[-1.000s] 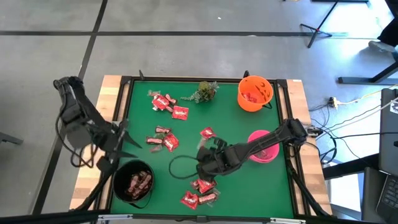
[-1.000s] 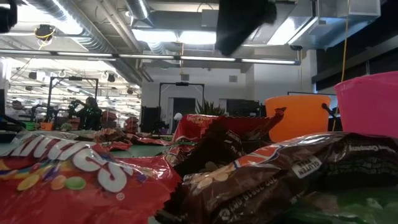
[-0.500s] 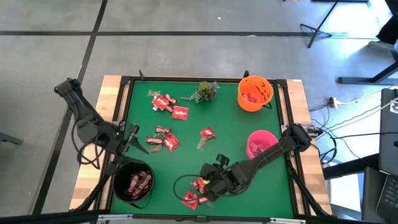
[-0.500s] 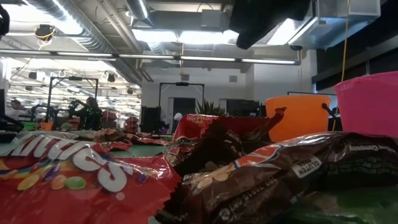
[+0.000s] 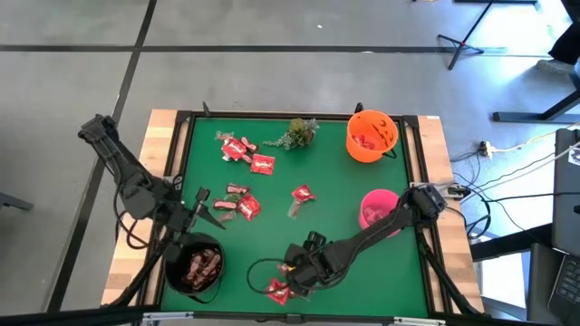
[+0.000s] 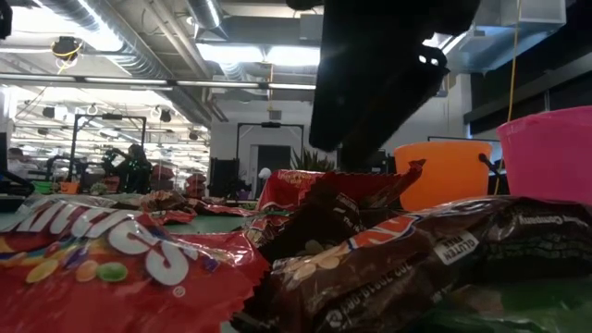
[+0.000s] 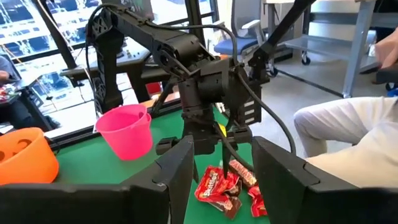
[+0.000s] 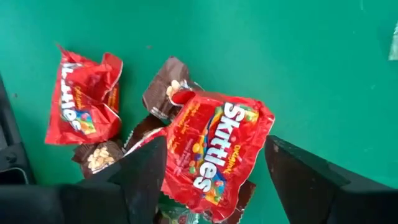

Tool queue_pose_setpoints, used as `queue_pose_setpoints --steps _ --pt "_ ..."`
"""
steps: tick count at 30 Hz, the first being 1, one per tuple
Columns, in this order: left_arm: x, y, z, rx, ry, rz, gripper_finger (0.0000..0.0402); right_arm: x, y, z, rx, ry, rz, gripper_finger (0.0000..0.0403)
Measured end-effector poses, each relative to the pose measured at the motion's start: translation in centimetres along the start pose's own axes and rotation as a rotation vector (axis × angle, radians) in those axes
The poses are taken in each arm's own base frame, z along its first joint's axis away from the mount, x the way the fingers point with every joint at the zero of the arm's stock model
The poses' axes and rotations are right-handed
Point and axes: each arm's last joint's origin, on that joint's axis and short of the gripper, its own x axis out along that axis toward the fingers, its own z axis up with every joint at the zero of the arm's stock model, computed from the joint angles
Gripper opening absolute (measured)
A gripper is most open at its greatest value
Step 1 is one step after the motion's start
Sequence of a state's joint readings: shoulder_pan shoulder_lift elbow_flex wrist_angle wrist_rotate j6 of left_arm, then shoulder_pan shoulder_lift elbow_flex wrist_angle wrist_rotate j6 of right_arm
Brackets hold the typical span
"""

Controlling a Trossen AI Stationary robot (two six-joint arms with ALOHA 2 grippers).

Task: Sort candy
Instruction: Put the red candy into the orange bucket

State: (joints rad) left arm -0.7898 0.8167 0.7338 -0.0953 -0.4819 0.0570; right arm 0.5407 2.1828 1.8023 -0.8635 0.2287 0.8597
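The right tool (image 8: 211,180) hangs released, jaws wide either side of a red Skittles packet (image 8: 214,149) atop the candy pile (image 5: 290,281) at the desk's (image 5: 272,195) near edge. Lower squarely and pinch only this packet, clear of the brown bars (image 8: 163,90) beneath. The left tool (image 5: 201,206), partly open and empty, waits over the black bowl (image 5: 194,265)

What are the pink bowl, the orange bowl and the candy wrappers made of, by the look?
Pink bowl: likely moulded plastic, smooth, uniform, faint sheen. Orange bowl: probably the same, glossy rim. Red Skittles packet: thin glossy film, crinkled, catching highlights. Table surface: matte green, felt-like or a mat; unclear which.
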Motion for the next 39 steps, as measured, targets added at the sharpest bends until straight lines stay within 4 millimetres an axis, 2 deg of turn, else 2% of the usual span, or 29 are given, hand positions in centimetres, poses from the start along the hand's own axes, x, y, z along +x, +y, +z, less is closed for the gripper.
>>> queue_pose_setpoints --steps 7,18,24,33,39 --pt "0.7 -0.4 -0.4 0.014 0.03 0.004 0.0153 0.9 -0.1 -0.1 0.006 0.008 -0.022 0.0269" --pt "0.8 -0.4 -0.4 0.013 0.03 0.006 0.0153 2.2 -1.1 0.8 0.062 0.026 -0.045 0.0214" --pt "0.8 -0.4 -0.4 0.014 0.03 0.006 0.0153 3.1 -1.9 0.8 0.079 0.073 -0.08 0.0151" --pt "0.8 -0.4 -0.4 0.014 0.03 0.007 0.0153 3.6 -2.2 0.8 0.062 0.119 -0.082 0.0012" --pt "0.8 -0.4 -0.4 0.014 0.03 0.007 0.0153 2.8 -2.3 0.9 0.05 0.112 -0.131 0.0003"
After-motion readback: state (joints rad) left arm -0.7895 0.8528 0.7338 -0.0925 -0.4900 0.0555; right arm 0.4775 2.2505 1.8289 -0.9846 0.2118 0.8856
